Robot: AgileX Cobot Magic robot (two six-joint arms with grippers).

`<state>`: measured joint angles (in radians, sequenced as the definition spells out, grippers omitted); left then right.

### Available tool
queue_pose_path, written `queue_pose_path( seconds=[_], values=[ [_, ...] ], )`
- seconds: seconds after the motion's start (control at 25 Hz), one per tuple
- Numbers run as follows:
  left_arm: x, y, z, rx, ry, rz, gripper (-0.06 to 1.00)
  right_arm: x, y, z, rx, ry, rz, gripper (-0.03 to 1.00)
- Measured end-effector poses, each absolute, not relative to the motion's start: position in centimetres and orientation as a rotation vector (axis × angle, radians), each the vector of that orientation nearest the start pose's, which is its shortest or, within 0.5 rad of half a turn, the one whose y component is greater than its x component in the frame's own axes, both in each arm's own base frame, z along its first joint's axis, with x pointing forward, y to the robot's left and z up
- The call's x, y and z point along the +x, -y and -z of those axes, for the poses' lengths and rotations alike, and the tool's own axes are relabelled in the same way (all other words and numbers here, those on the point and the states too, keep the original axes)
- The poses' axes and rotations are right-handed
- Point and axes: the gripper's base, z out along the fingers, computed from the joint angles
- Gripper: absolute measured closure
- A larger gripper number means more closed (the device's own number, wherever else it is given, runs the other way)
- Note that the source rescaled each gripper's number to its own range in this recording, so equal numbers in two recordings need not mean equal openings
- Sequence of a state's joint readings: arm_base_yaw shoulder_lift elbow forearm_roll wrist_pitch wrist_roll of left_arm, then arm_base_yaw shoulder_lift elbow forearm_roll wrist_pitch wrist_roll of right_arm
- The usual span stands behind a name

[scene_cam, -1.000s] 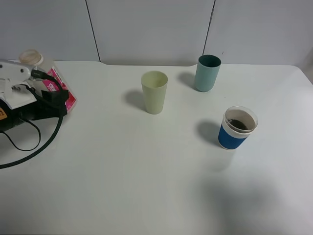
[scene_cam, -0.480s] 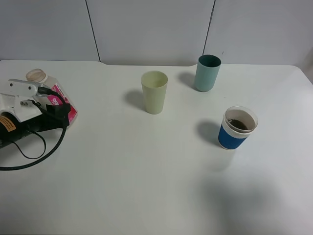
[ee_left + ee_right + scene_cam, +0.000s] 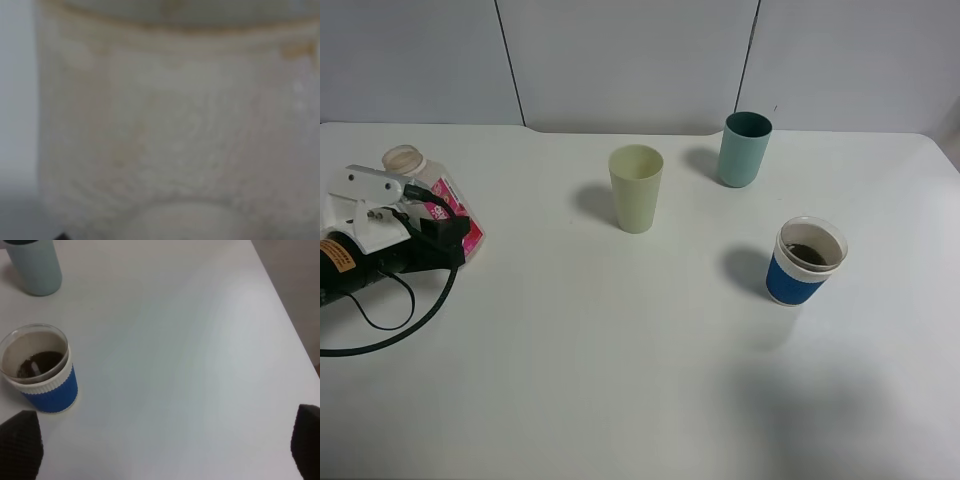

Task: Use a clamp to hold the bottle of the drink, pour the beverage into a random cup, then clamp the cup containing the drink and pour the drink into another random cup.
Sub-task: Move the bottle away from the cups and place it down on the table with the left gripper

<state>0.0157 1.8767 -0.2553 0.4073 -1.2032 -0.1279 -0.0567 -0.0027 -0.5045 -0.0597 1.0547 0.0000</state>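
My left gripper [image 3: 448, 228] is at the table's left, shut on the drink bottle [image 3: 447, 192], which has a pink label and a beige open mouth and leans back. The bottle's side fills the blurred left wrist view [image 3: 170, 130]. A blue-sleeved cup [image 3: 805, 262] holding dark drink stands at the right; it also shows in the right wrist view [image 3: 40, 370]. A pale yellow-green cup [image 3: 636, 188] stands at centre back. A teal cup [image 3: 745, 149] stands behind it to the right. My right gripper [image 3: 164, 442] is open and empty, above the table beside the blue cup.
A black cable [image 3: 390, 335] loops on the table under the left arm. The table's right edge [image 3: 286, 315] runs close to the right gripper, with floor beyond. A grey wall stands behind the table.
My left arm has brought the bottle toward the front and slightly right, lower over the table. The cups have not moved.
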Motion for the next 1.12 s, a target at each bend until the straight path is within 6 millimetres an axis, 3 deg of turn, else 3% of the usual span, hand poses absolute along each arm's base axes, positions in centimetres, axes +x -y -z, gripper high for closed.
queue_pose_path(
  seconds=[0.72, 1.12],
  values=[
    [24.7, 3.0, -8.2, 0.284, -1.932, 0.338, 0.94, -0.6, 0.4, -27.9, 0.060, -2.030, 0.107, -0.03],
    [24.8, 3.2, -8.2, 0.314, -1.919, 0.342, 0.94, -0.6, 0.4, -27.9, 0.060, -2.030, 0.107, -0.03]
  ],
)
